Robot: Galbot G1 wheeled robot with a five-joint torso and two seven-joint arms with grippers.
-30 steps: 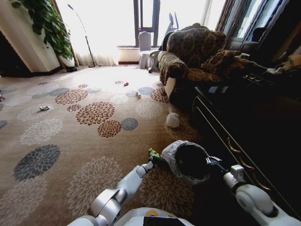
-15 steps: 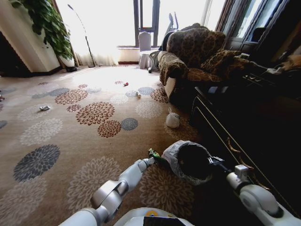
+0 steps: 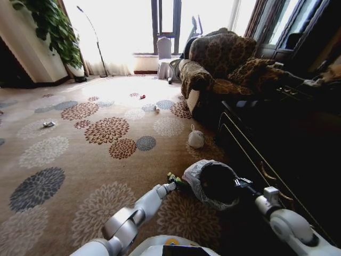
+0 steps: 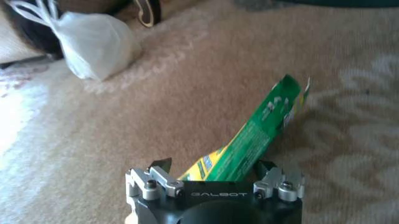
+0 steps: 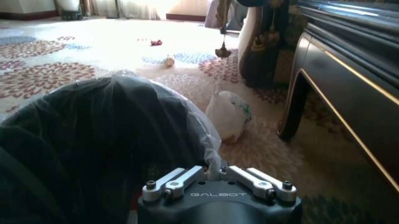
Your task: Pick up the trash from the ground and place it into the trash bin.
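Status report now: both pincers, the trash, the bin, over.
Left pincer open around green wrapper, beside trash bin. Right pincer shut on bin rim. White knotted bag on carpet ahead. Path clear.

Green-and-yellow wrapper; white knotted bag; black bin with greyish liner; tan carpet, rust, grey, possibly cream florals.

1. The green wrapper is disappearing at its lower end between the left gripper fingers.
2. The trash bin is running past the picture's edge, its bottom too dark to read.
3. Small scraps far on the carpet are staying too tiny to identify.
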